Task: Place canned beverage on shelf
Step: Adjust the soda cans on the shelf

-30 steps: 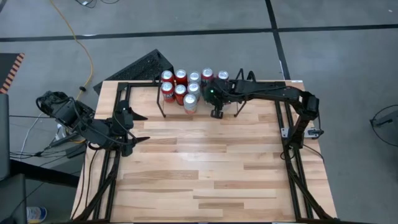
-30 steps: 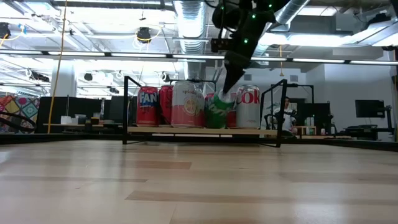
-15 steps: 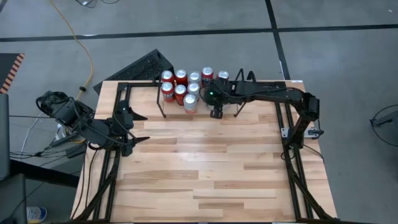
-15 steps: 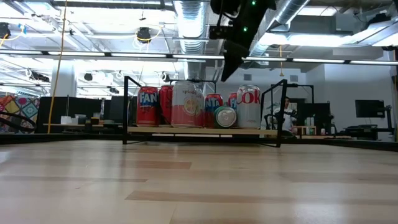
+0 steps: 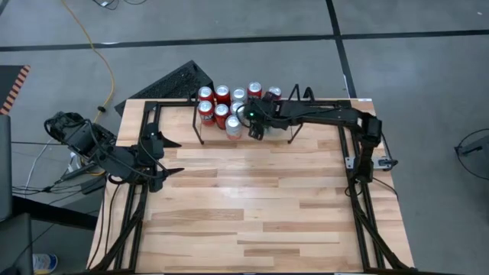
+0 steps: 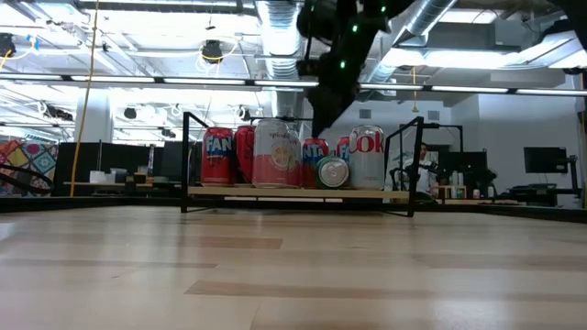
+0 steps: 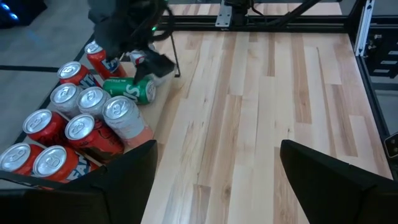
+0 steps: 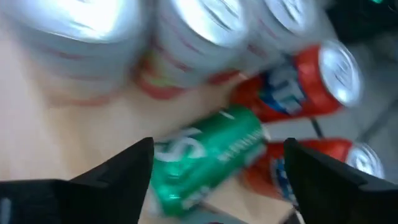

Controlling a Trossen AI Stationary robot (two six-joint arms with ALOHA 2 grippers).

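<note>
Right gripper hangs with its fingers spread wide and nothing between them, just above the green can, which lies tipped on its side on the shelf. In the low view the can sits right of centre in the frame, its round end facing the camera, so its long axis runs from the table's front toward its back rather than upright like its neighbours. In the right wrist view the green can fills the lower middle of the frame between the two dark fingers, directly beneath them. In the left wrist view it lies at upper left, its side touching or nearly touching the pink can.

Around it stand the upright red and silver cans, packed in the upper middle of the high view.

The right arm reaches in from the right edge, stretched nearly flat across the table's far side, and is much the nearer. My judgement: standing the can up calls for a grasp across its side. The left gripper waits open at left, well apart.
</note>
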